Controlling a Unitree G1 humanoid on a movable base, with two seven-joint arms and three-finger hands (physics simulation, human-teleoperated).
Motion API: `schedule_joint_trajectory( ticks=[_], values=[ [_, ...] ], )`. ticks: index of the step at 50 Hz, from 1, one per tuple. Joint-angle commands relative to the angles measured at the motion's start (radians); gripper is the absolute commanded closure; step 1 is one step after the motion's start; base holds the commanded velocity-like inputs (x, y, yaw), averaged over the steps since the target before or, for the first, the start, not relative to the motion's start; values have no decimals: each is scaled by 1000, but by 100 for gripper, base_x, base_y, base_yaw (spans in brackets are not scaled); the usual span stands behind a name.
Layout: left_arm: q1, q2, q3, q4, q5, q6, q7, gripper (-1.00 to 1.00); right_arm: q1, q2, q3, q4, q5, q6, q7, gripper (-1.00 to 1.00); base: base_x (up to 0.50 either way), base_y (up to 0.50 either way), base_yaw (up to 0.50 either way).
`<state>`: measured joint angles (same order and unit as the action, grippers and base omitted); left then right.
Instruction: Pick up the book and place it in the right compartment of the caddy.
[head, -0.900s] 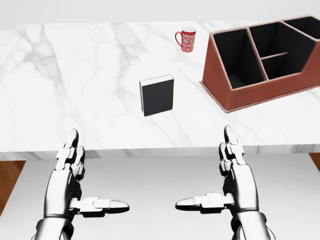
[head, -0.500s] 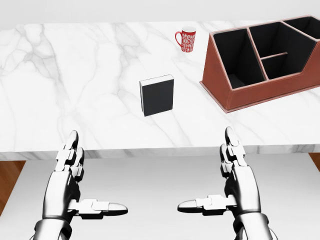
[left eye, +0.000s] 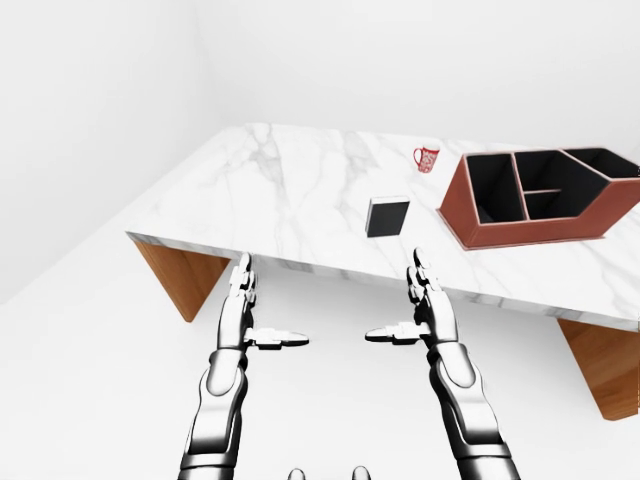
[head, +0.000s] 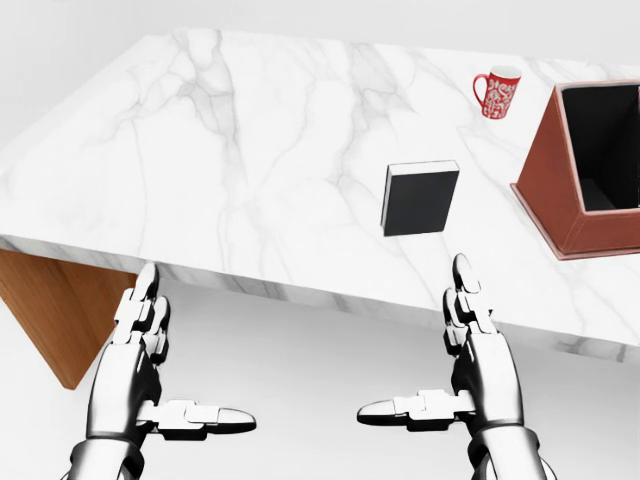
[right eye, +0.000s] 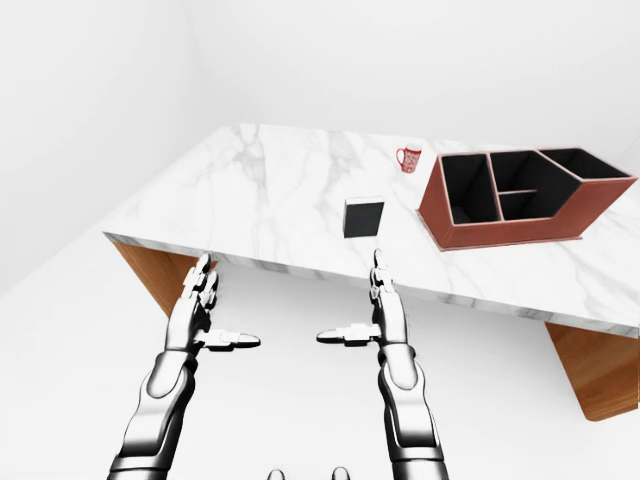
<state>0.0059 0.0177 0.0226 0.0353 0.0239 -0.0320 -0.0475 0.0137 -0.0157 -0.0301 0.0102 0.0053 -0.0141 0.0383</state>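
Observation:
A black book (head: 419, 198) with a white page edge stands upright on the white marble table (head: 230, 140). A red-brown caddy (right eye: 515, 195) with black compartments stands to the right of the book; the head view shows only its left end (head: 585, 170). My left hand (head: 150, 375) and right hand (head: 460, 370) are open and empty, fingers straight, thumbs pointing inward. Both are held below the table's near edge, short of the book. The right hand is just below the book in the head view.
A red patterned mug (head: 497, 92) stands on the table above the book, left of the caddy. The table has wooden supports (left eye: 185, 275) under each end. White floor and walls surround it.

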Motion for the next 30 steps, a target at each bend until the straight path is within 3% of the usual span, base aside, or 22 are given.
schedule_joint_trajectory(
  ticks=[1, 10, 13, 17, 24, 30],
  values=[
    [0, 0, -1, 1, 3, 0, -1, -100, -2, 0, -1, 2, 1, 0, -1, -100, 0, 0, 50],
    [0, -1, -1, -4, 2, 8, 0, -100, -2, -1, 0, 4, 1, -2, 1, -100, 0, 0, 50],
    [-5, 0, 1, 9, 0, 1, -1, -100, -6, -2, -3, 14, 5, -4, 4, -100, 0, 0, 0],
    [-3, -1, 0, -5, -1, 16, 1, -100, -8, -1, -4, 15, 8, -1, 3, -100, 0, 0, 0],
    [-6, 1, 2, 12, -3, 3, -1, -100, -7, -1, -3, 6, 9, 8, 2, -100, 17, -43, 0],
    [0, 0, -1, -3, -1, 13, -2, -100, -5, -1, -1, 9, 8, 2, 3, -100, 18, -46, 0]
  ],
)
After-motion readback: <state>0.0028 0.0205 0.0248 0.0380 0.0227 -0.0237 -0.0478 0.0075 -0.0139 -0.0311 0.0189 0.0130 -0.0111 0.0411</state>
